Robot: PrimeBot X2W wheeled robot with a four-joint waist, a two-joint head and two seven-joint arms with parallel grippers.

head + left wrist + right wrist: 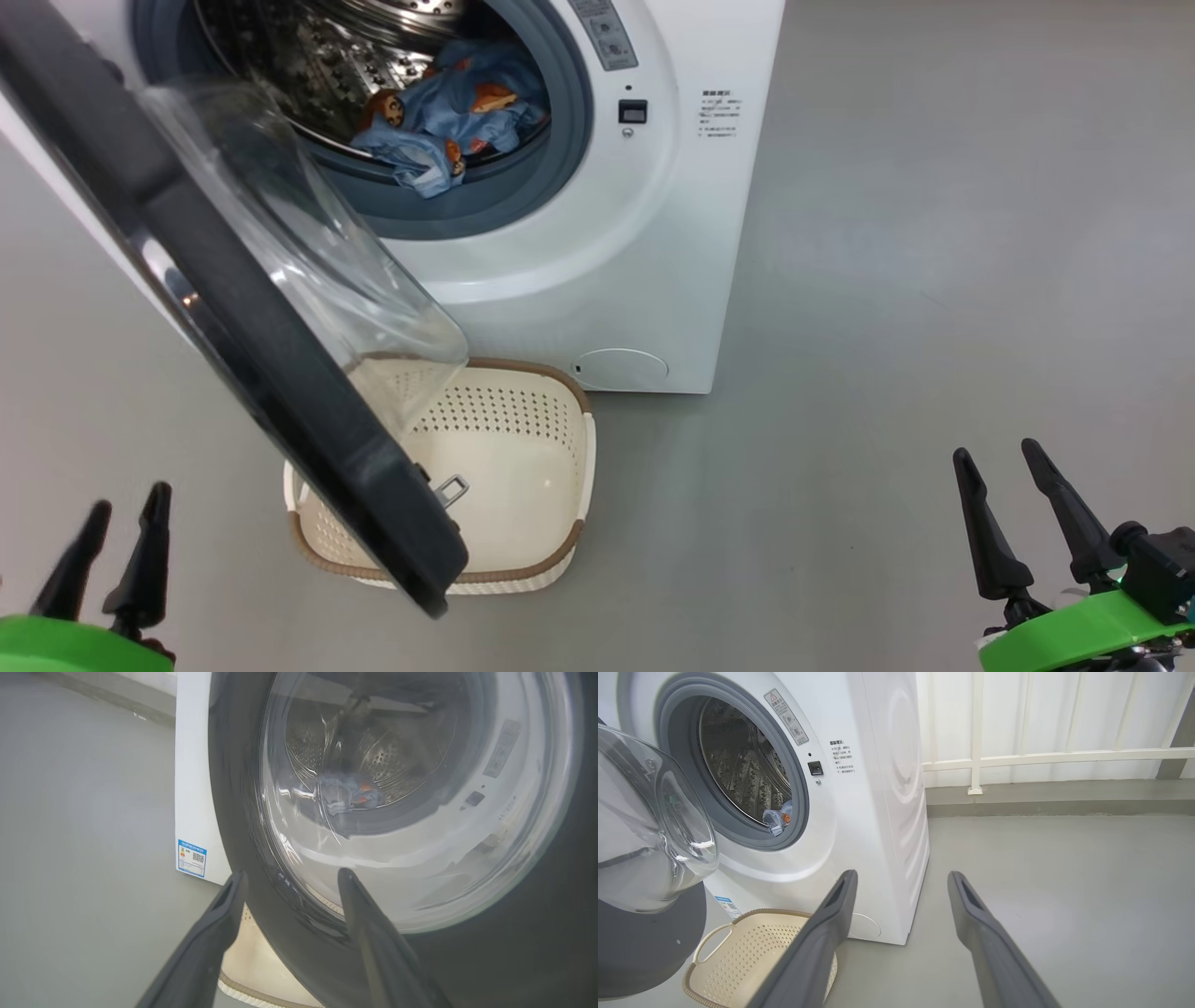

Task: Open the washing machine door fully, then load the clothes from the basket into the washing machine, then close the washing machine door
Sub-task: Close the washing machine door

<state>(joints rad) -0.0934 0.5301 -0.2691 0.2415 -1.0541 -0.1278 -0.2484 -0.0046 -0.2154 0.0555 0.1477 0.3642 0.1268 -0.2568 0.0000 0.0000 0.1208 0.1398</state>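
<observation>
The grey floor (934, 233) spread under and around both grippers. The washer (597, 280) stood ahead of them, facing them with its mouth uncovered. From the right gripper (902, 875) it lay ahead and to the left, well apart.

The door (308, 411) hung part-way open, swung out toward the left gripper (293, 875). Its black rim and bulging glass stood close ahead of that gripper. In the left wrist view the rim crossed the gap between the two fingers. In the head view the left gripper (129, 499) sat low and to the door's left, apart from it.

The basket (523, 420) sat on the floor against the washer's foot, ahead of and between the grippers and nearer the left one. The door's lower edge hung over its left part. From the right gripper it lay low and to the left, just past the left finger (822, 933).

The clothes (448, 121) lay in the drum at the front, bunched against the grey gasket, far ahead of both grippers. Through the door glass they showed straight ahead of the left gripper.

The right gripper (997, 453) hung over bare floor. Both grippers had their fingers spread wide, with nothing held.

A round cap (621, 366) sat low on the washer front, just beyond the basket. A blue sticker (191, 857) showed ahead and to the left of the left gripper.
</observation>
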